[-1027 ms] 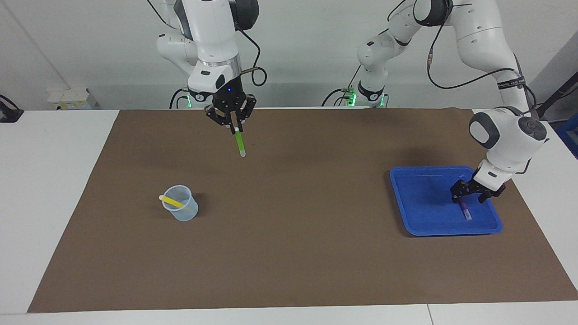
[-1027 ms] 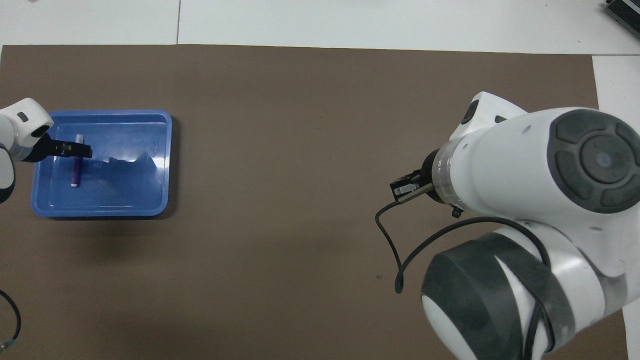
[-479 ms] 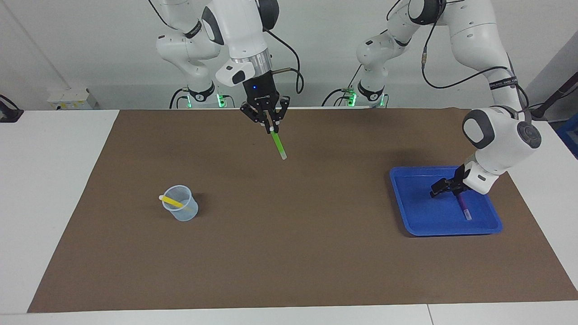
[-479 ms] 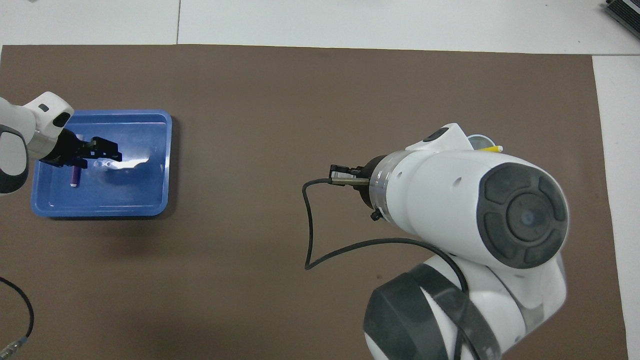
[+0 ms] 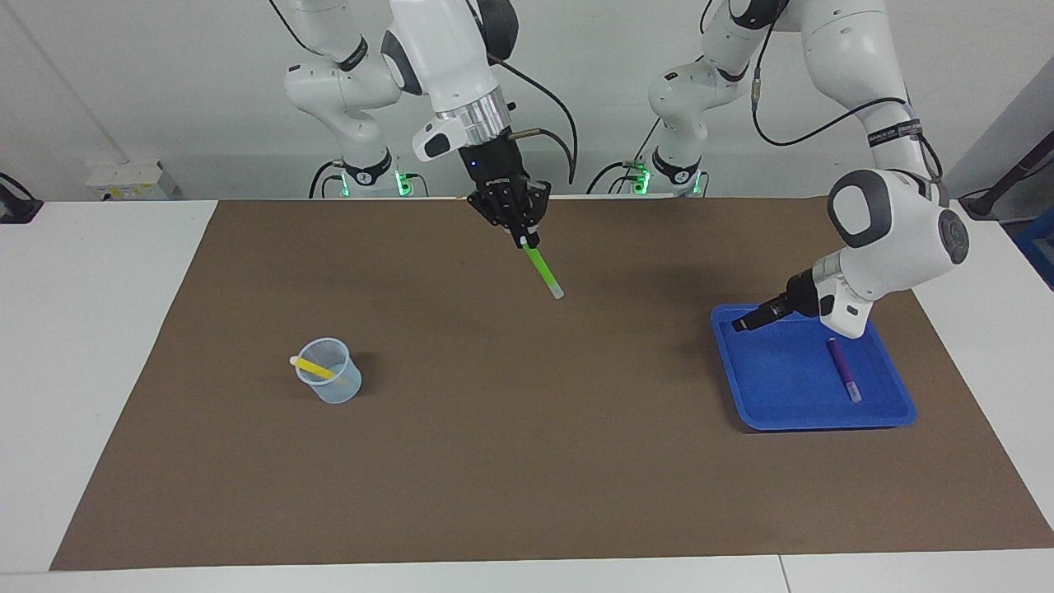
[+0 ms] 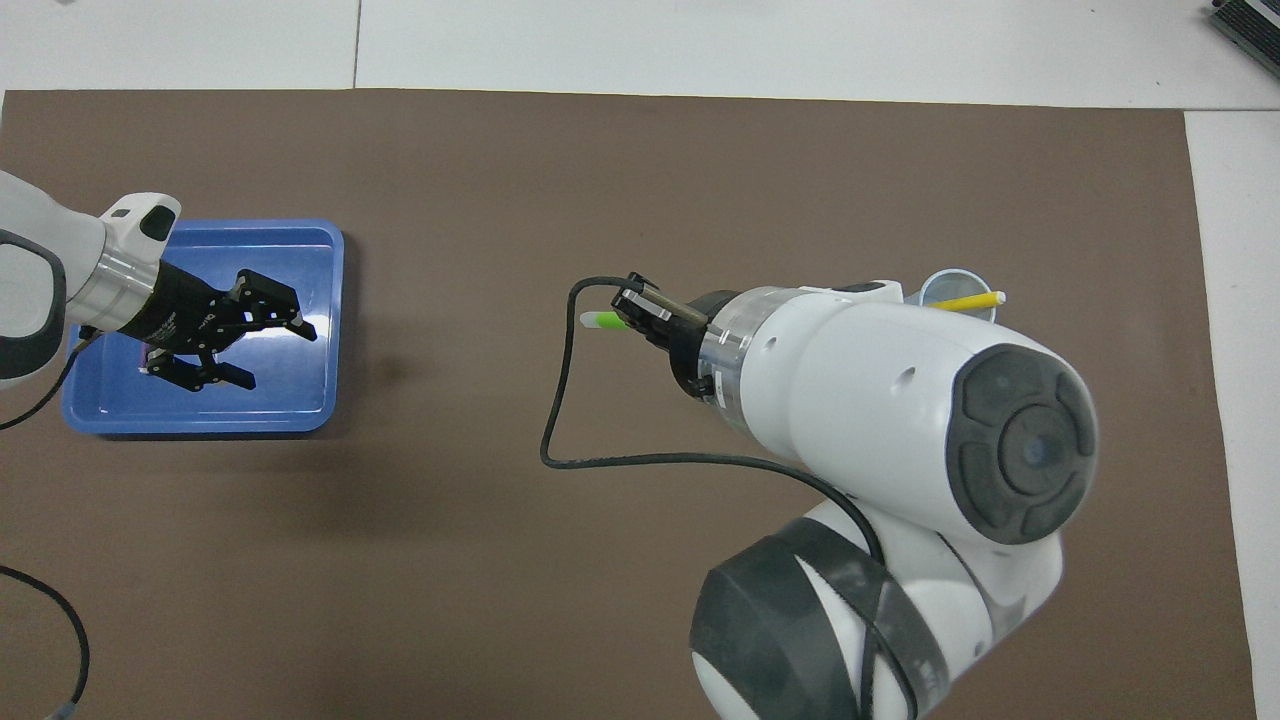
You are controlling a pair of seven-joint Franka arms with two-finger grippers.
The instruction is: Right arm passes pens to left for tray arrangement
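My right gripper [image 5: 527, 240] is shut on the top end of the bright green pen [image 5: 544, 273], which hangs slanted over the brown mat's middle, whitish tip [image 6: 592, 320] down. Over the blue tray [image 5: 782, 403], my left gripper [image 6: 275, 355] is open and holds nothing, pointing toward the table's middle. In the facing view this left gripper [image 5: 743, 323] is above the tray's corner nearest the robots. The purple pen [image 5: 844, 371] lies flat in the tray. The yellow pen [image 5: 314, 366] leans in the translucent cup [image 5: 333, 387].
The brown mat [image 5: 527, 461] covers most of the white table. The cup [image 6: 948, 285] with the yellow pen [image 6: 968, 301] stands toward the right arm's end, the tray [image 6: 336, 330] toward the left arm's end. A black cable [image 6: 560, 400] loops from the right wrist.
The right arm has carried the green pen toward the left arm's end and tilted it. The left gripper has lifted off the purple pen and swung toward the table's middle.
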